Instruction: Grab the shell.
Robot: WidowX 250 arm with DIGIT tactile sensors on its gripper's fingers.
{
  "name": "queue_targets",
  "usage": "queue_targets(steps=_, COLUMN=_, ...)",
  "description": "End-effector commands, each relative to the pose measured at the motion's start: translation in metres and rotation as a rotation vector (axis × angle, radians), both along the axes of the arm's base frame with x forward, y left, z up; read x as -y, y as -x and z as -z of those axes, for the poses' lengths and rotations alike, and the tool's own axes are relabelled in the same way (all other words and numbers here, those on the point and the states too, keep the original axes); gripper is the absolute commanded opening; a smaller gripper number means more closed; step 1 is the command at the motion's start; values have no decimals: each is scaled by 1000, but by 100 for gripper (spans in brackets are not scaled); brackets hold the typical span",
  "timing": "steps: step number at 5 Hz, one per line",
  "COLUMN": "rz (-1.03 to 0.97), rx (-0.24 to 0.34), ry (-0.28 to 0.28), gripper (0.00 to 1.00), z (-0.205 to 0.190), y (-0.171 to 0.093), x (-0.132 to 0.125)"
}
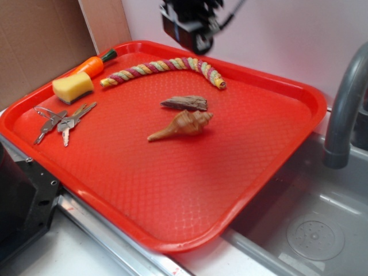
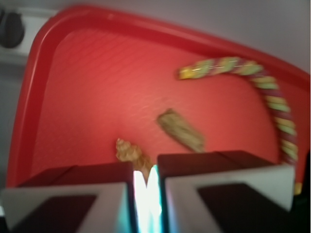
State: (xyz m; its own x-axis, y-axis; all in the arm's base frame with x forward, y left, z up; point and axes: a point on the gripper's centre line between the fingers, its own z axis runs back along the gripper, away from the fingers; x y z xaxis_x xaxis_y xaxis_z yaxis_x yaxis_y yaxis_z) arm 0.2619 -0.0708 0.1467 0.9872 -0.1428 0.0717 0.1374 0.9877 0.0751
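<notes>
The tan spiral shell (image 1: 183, 124) lies on its side near the middle of the red tray (image 1: 172, 190), its thin point aimed to the left. In the wrist view the shell (image 2: 130, 151) shows just above the fingertips, partly hidden by them. My gripper (image 1: 198, 40) hangs high over the back part of the tray, well above and behind the shell. In the wrist view the gripper (image 2: 146, 189) has its jaws almost together with only a thin slit between them and nothing held.
A flat dark wood piece (image 1: 185, 103) lies just behind the shell. A striped rope (image 1: 167, 68), a carrot (image 1: 92, 66), a yellow sponge (image 1: 72, 87) and keys (image 1: 63, 119) lie on the tray's far and left sides. A grey faucet (image 1: 345, 103) and sink (image 1: 310, 230) stand at the right.
</notes>
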Motion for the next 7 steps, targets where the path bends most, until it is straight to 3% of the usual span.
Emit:
queue_targets(steps=1, rz=299, rx=109, ry=-5, gripper=100, z=3, y=22, x=4)
queue_targets(steps=3, rz=143, rx=76, ry=69, gripper=100, z=50, y=51, x=-2)
queue_targets(steps=4, rz=103, rx=85, ry=121, gripper=100, z=79, y=41, x=-13)
queue_targets(steps=6, rz=235, rx=21, ry=113, gripper=100, z=116, y=-9, x=1)
queue_targets(steps=7, rz=286, rx=-13, ry=97, gripper=0, z=120, y=-23, x=22)
